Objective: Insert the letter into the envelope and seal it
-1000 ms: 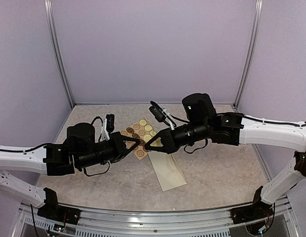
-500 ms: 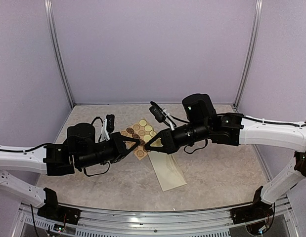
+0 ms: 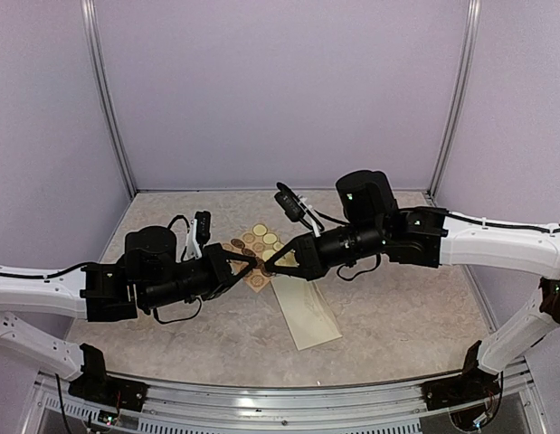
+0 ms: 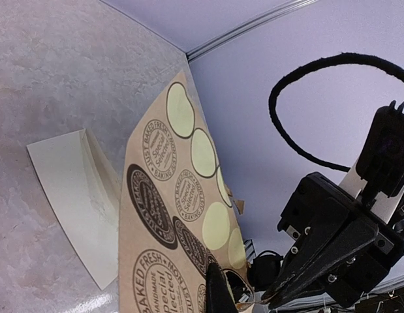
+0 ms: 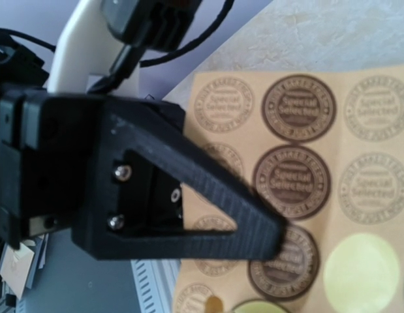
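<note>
The cream envelope [image 3: 307, 315] lies flat on the table in front of both grippers, also visible in the left wrist view as the envelope [image 4: 74, 189]. The letter is out of view. A tan card of round stickers [image 3: 259, 240] is held up above the table. My left gripper [image 3: 251, 263] is shut on the near edge of that card [image 4: 169, 215], one black fingertip [image 4: 218, 293] over it. My right gripper [image 3: 267, 265] meets it tip to tip, shut on a sticker at the card's edge [image 5: 358, 189]. Its finger [image 5: 254, 235] covers the pinch.
Purple walls with metal posts [image 3: 108, 108] enclose the marbled table [image 3: 406, 307]. A metal rail [image 3: 280, 402] runs along the near edge. The right wrist's camera and black cable [image 3: 289, 203] stand above the card.
Both grippers and the sticker card have barely moved. The envelope has not moved.
</note>
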### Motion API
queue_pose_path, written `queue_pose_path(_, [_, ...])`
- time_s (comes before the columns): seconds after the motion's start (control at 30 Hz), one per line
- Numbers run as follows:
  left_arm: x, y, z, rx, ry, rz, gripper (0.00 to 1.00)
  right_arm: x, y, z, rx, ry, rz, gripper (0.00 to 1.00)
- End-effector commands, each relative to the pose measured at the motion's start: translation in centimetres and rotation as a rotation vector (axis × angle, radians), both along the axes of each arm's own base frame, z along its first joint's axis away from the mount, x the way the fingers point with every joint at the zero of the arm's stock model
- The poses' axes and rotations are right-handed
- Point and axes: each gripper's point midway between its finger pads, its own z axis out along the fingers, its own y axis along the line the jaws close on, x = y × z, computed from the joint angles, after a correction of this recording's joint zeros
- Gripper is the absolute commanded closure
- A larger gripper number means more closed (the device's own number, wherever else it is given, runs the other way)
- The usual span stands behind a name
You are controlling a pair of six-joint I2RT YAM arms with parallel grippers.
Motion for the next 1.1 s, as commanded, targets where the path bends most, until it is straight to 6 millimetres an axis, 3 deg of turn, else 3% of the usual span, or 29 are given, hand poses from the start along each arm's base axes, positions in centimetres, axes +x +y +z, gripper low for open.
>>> queue_pose_path(0.0, [0.3, 0.1, -0.1, 0.024, 0.001, 0.017, 1.00, -0.5, -0.3, 1.7, 0.052, -0.022, 0.004, 1.00])
queue_pose_path(0.87, [0.3, -0.1, -1.4, 0.058, 0.016, 0.015, 1.00, -0.6, -0.5, 2.4, 0.072, -0.028, 0.000, 1.00])
queue_pose_path(1.07, [0.3, -0.1, -1.0, 0.044, -0.002, 0.008, 1.00, 0.1, -0.8, 1.2, 0.026, -0.024, -0.043, 1.00])
